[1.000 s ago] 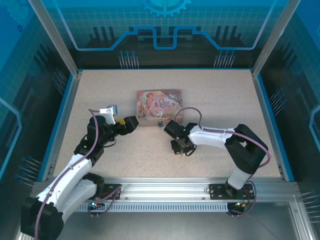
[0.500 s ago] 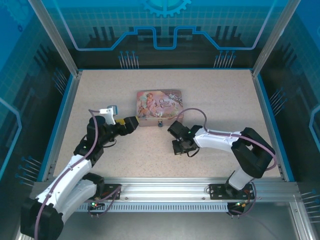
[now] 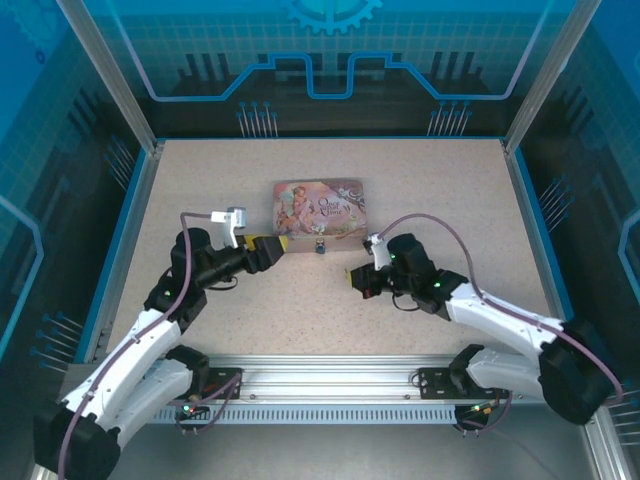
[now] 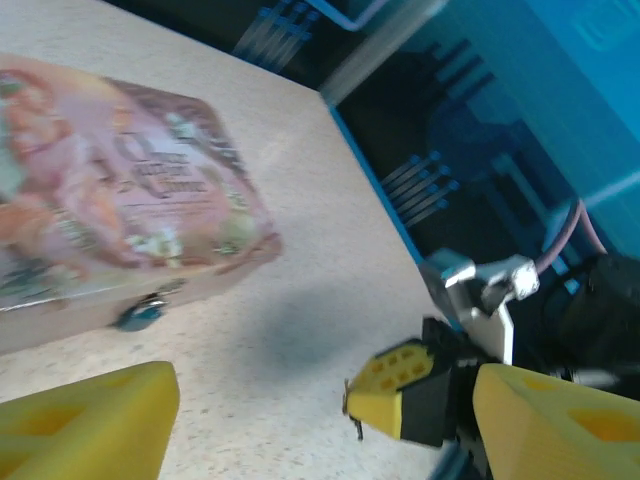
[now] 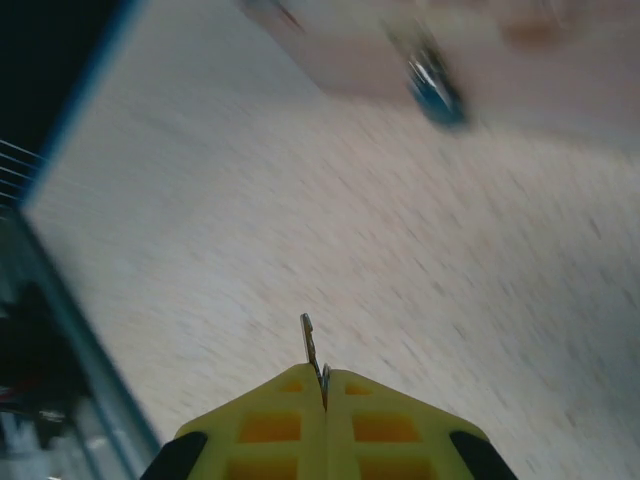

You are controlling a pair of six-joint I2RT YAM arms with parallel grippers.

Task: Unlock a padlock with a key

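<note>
padlock [image 5: 432, 85] motion-blurred; key [image 5: 309, 342] mostly hidden within right gripper [image 5: 323, 378]

Legible lettering on the pink tin [image 3: 320, 208]

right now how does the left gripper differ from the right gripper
The left gripper is open with nothing between its fingers; the right gripper is shut, pinching the key, whose tip sticks out. The left gripper sits close by the pink tin's near left corner; the right gripper is farther from it. Both have yellow fingers.
</note>
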